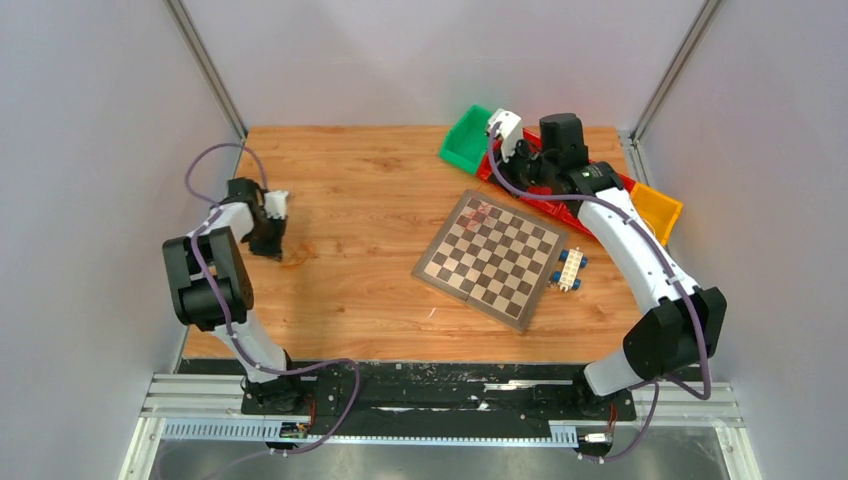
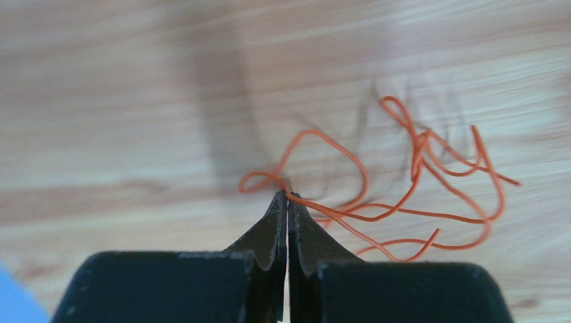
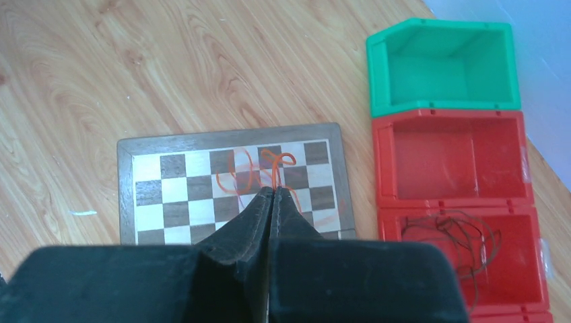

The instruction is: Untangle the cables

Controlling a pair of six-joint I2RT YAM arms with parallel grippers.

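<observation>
The cables (image 2: 417,176) are thin orange wires, looped loosely on the wooden table in the left wrist view. My left gripper (image 2: 288,196) is shut on one strand at the tangle's left end; from above it (image 1: 268,246) stands low at the table's left side. More orange cable (image 3: 259,168) shows over the chessboard (image 3: 175,202), faint from above (image 1: 482,211). My right gripper (image 3: 275,189) is shut high above the board, and an orange strand runs right up into its tips. Several dark strands (image 3: 448,235) lie in a red bin (image 3: 512,269).
The chessboard (image 1: 490,262) lies right of centre. A green bin (image 1: 463,142), red bins (image 3: 451,161) and a yellow bin (image 1: 657,211) line the back right corner. A small white and blue block piece (image 1: 569,270) sits just right of the board.
</observation>
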